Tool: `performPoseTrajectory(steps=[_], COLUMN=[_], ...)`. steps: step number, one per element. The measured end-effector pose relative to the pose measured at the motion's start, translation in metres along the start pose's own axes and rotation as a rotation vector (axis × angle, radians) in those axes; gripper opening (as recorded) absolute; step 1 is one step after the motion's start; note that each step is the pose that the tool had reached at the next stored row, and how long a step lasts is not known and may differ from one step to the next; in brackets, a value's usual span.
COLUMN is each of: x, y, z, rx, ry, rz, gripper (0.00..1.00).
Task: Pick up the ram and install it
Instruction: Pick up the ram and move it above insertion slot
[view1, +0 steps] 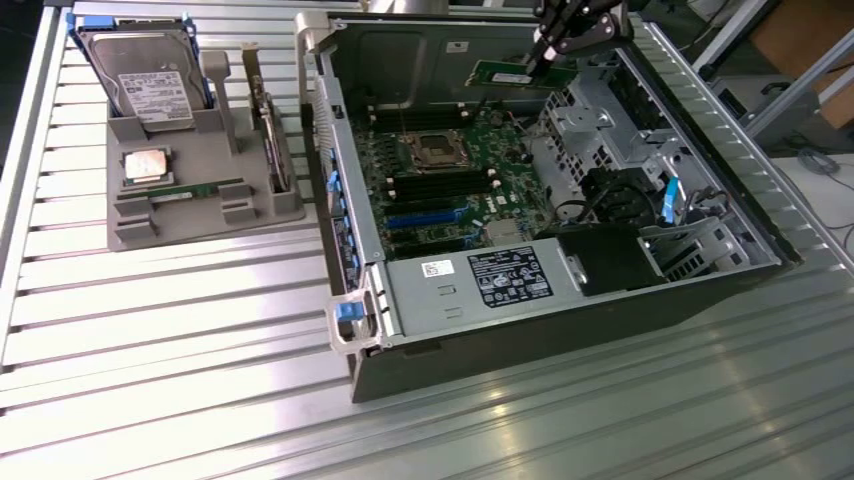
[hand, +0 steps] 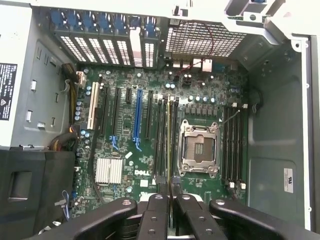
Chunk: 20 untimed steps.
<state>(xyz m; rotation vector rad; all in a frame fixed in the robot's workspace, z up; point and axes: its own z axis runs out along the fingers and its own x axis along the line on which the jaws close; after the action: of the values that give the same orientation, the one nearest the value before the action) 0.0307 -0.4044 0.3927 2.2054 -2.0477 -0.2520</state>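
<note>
My gripper hangs over the far end of the open computer case, shut on the ram, a thin green stick that juts out toward the exterior view's left. In the wrist view the ram shows edge-on between the black fingers, above the motherboard. It lines up roughly with the long black memory slots beside the CPU socket, and still stands clear of them. A second, similar green stick lies in the grey holder.
The grey holder on the exterior view's left also carries a hard drive, a square silver CPU and an upright card with a metal bracket. Inside the case sit a power supply, drive cages and cables.
</note>
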Motion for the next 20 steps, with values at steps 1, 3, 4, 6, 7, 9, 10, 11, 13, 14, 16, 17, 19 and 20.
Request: performPoseTrajectory(steps=[1, 3, 4, 6, 7, 9, 10, 11, 13, 14, 16, 17, 19, 20], x=[0.0002, 0.0004, 0.0004, 0.0005, 0.0005, 0.0004, 0.0004, 0.0003, 0.0003, 0.0003, 0.0003, 0.0003, 0.0003, 0.0003], y=[-0.0021, -0.0067, -0.0067, -0.0067, -0.0067, -0.0067, -0.0065, -0.0063, -0.0061, -0.0061, -0.0061, -0.0061, -0.0061, -0.0061], z=[-0.0004, -0.0013, -0.0013, -0.0013, -0.0013, -0.0011, -0.0009, -0.0008, -0.0004, -0.0005, -0.0006, -0.0005, -0.0005, -0.0005], rx=[-0.001, -0.0034, -0.0035, -0.0035, -0.0032, 0.0261, 0.0622, 0.0826, 0.1353, 0.1372, 0.1372, 0.1372, 0.1372, 0.1372], ry=[-0.0001, -0.0003, -0.0005, -0.0016, -0.0015, 0.0008, 0.0035, 0.005, 0.0088, 0.0091, 0.0093, 0.0092, 0.0093, 0.0092], rz=[0.0, 0.0, 0.0, 0.0, 0.0, -0.001, -0.002, -0.002, -0.003, -0.004, -0.004, -0.003, -0.004, -0.004], gripper=[0.13, 0.13, 0.13, 0.13, 0.13, 0.13, 0.13, 0.13, 0.13, 0.13, 0.13, 0.13, 0.13, 0.13])
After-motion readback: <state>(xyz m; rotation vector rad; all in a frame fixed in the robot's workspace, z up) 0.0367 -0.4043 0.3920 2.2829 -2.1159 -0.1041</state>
